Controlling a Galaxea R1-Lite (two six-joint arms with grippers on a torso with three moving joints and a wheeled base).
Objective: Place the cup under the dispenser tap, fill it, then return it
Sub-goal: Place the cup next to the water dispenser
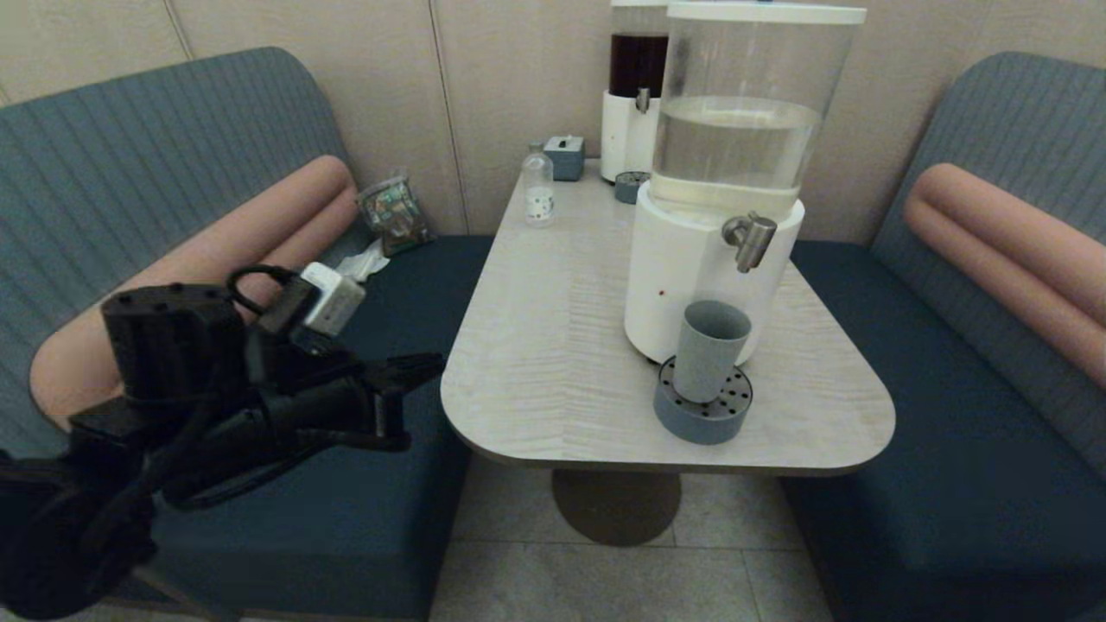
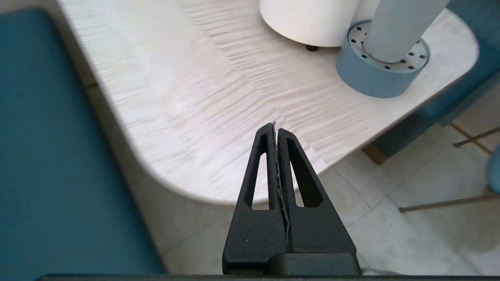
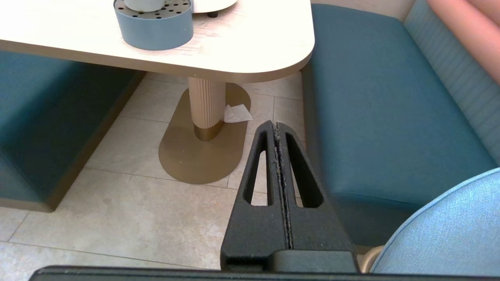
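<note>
A pale wood table (image 1: 553,345) stands between two blue booth seats by a beige wall. The cup (image 1: 708,350) stands straight up, mouth to the ceiling, on the round tray (image 1: 702,413) right under the dispenser tap (image 1: 750,239). The left gripper (image 2: 276,127) hangs by the table's near left corner and the right gripper (image 3: 276,125) hangs low over the floor, both pressed together and holding nothing.

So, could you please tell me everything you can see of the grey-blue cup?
The cup is a plain matte grey-blue tumbler, handleless, slightly tapered, open at the top. It stands upright on the round perforated tray, in front of the dispenser's white base and below the metal tap. Only the tray visibly touches it; neither gripper holds it.
</note>
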